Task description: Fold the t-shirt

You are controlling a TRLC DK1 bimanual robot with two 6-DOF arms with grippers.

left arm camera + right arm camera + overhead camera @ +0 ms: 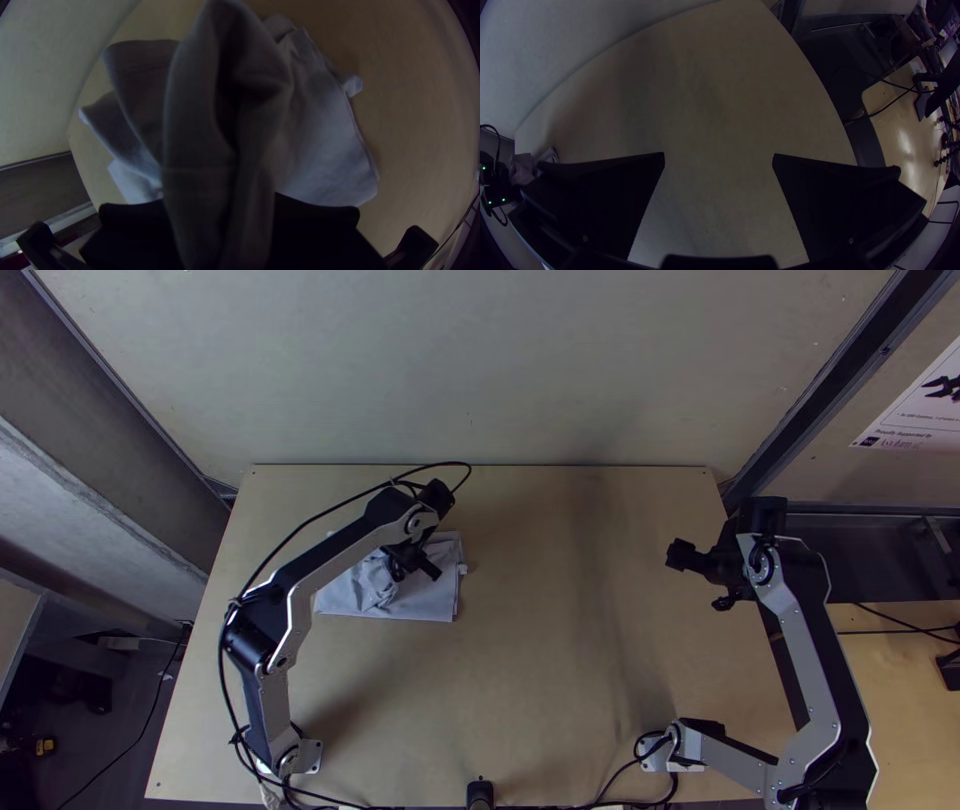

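Top view: a light wooden table [540, 670] with 2 robot arms. The pale t-shirt [430, 605] lies left of centre, in the table's upper half, as a compact, roughly four-sided layered bundle, with a rumpled bunch on top. The left arm [345, 562] rises from the lower left, its left gripper [415, 562] over the bundle. At the right of the frame, the right arm [812, 650] holds the right gripper [700, 580] well apart from the cloth.

Left wrist view: a thick, rounded fold of cloth stands up between 2 wide black fingers [315, 230] at the bottom edge; they are closed on it. Paler layers fan out beneath, at the left and right of the fold, with uneven edges. Which part of the garment is pinched, I cannot tell. To fold well, I judge, the raised cloth should be carried over low and slowly, its edge lined up with the layers below, then laid flat before release; pulling too hard could drag the whole bundle or deepen the bunching.

Right wrist view: the right gripper's jaws are wide apart, holding nothing, above bare wood. At the far left of the frame, a crumpled bit of cloth shows beside the left gripper. This free gripper could help by steadying the lower layers.
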